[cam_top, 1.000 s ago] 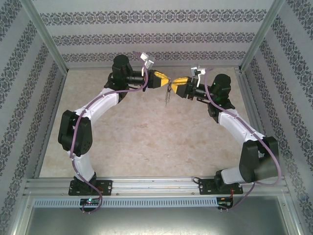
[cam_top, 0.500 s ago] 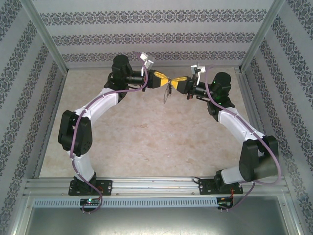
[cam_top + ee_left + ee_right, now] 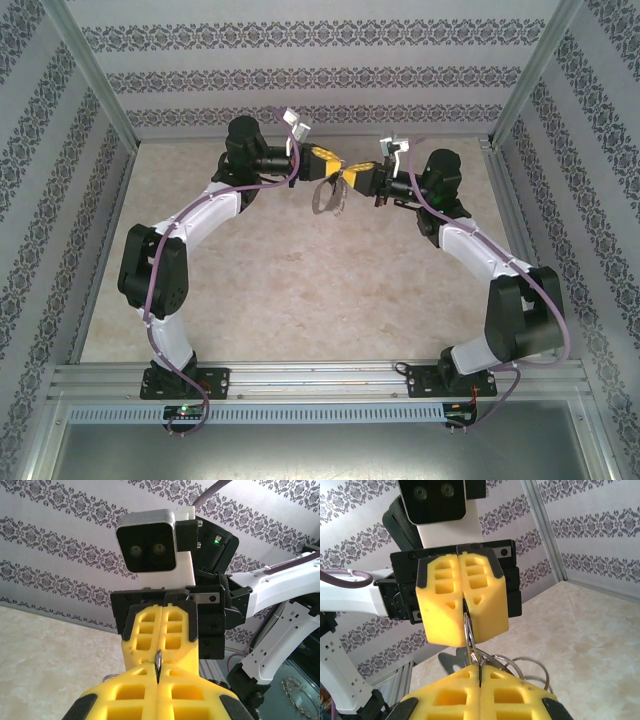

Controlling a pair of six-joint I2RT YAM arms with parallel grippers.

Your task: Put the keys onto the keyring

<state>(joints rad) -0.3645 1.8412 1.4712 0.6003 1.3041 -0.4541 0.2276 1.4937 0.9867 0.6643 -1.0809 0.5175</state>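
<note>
At the far middle of the table my left gripper [image 3: 336,168] and right gripper [image 3: 347,175] meet tip to tip above the surface. Both are shut on one thin wire loop of the silver keyring [image 3: 469,630], which spans the short gap between the yellow fingertips. In the left wrist view the loop shows edge-on [image 3: 158,661] between my left gripper [image 3: 158,672] and the right one's fingers [image 3: 175,630]. Under my right gripper [image 3: 480,674] hang a flat dark key [image 3: 447,661] and further silver loops [image 3: 532,672]. From above the bundle [image 3: 327,195] dangles below the fingertips.
Patterned walls and a metal frame [image 3: 500,110] close in the beige table [image 3: 300,280]. Both arms arch up from their bases at the near rail [image 3: 300,378], leaving open floor between them.
My right gripper has closed on the loop. The right gripper has shifted slightly left, and the hanging bundle has swung left and spread out.
</note>
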